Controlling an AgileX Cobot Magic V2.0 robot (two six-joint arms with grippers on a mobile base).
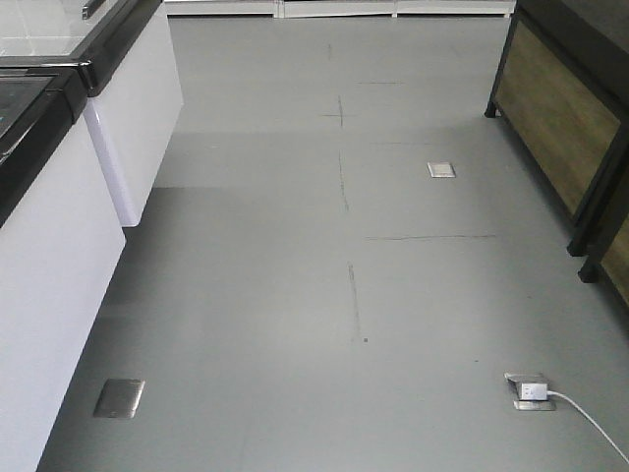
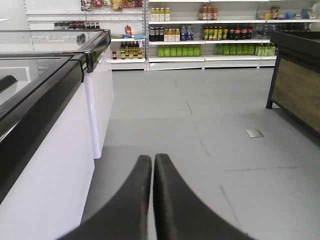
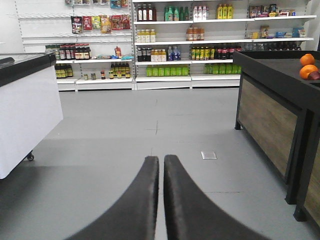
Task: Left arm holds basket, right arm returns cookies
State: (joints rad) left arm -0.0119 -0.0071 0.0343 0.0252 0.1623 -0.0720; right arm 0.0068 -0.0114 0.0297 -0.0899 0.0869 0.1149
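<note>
Grey floor (image 1: 295, 295) fills the front-facing view. A white freezer cabinet (image 1: 49, 295) with a black rim runs along the edge from 9 to 11 o'clock, and a black-framed stand with wood panels (image 1: 560, 108) sits at 2 o'clock. Three metal floor plates lie flush in the floor: one at 7 o'clock (image 1: 119, 397), one near 1 o'clock (image 1: 441, 169), and one at 5 o'clock (image 1: 531, 390) with a white cable (image 1: 590, 423) leading off it toward the corner. In the left wrist view, the left gripper (image 2: 152, 157) rises from 6 o'clock. Its two black fingers are pressed almost together with only a hairline slit between them, and they hold nothing. The cabinet stands at 9 o'clock and shelves of bottles (image 2: 200, 50) line the far wall at 12 o'clock. In the right wrist view, the right gripper (image 3: 161, 159) looks much the same: its jaws are drawn narrow, tips nearly touching, and empty. Here the stand is at 3 o'clock with oranges (image 3: 307, 65) on top. The basket and the cookies appear in none of the three views, so their place cannot be told.
</note>
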